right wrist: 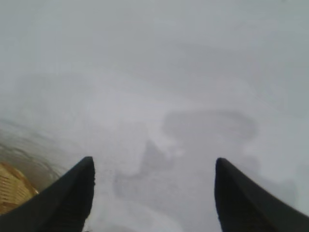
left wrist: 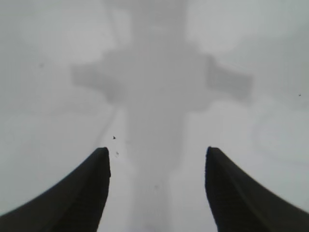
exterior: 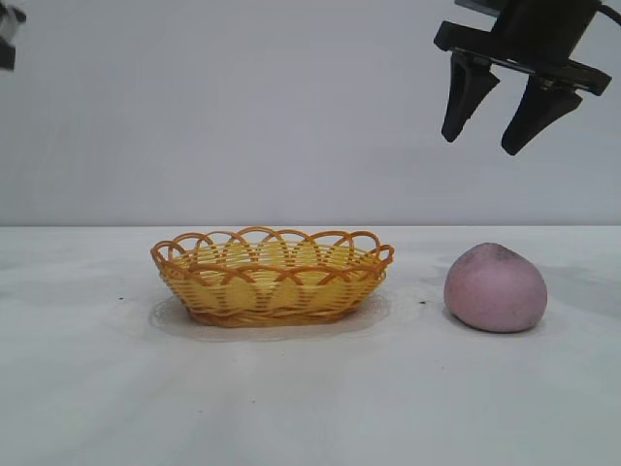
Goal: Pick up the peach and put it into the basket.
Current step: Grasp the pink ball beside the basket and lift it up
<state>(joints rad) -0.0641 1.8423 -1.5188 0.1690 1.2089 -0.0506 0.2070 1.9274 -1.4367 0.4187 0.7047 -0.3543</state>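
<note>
The peach [exterior: 495,287], dull pink-mauve with a dark smudge on top, rests on the white table at the right. The basket [exterior: 272,276], yellow weave with an orange looped rim, stands empty to its left, about a hand's width away. High above the peach hangs my right gripper [exterior: 481,146], open, fingers pointing down, holding nothing. In the right wrist view that gripper [right wrist: 154,160] shows bare table between its fingers and a slice of the basket [right wrist: 12,191] at the edge. My left gripper [left wrist: 157,149] is open over bare table, nothing between its fingers.
Only a small part of the left arm [exterior: 8,34] shows at the exterior view's upper left corner. The white table [exterior: 310,398] runs wide in front of the basket and peach, and a plain grey wall stands behind.
</note>
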